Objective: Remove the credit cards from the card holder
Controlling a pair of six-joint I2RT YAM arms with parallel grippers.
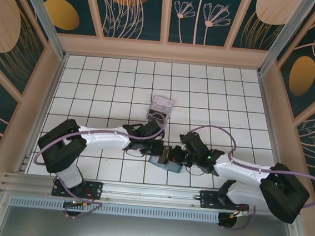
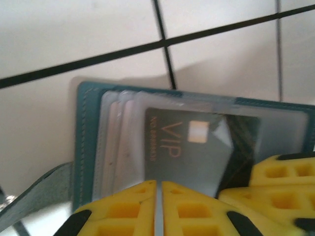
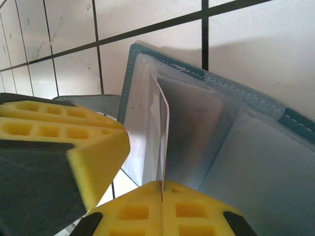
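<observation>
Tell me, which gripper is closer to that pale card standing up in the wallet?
Right. The right gripper is shut on the near edge of the pale card. The left gripper sits beside it, slightly open, tips over the dark VIP card in the card holder.

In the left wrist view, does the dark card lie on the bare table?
No, the dark card lies on the teal card holder, partly under a clear sleeve.
</observation>
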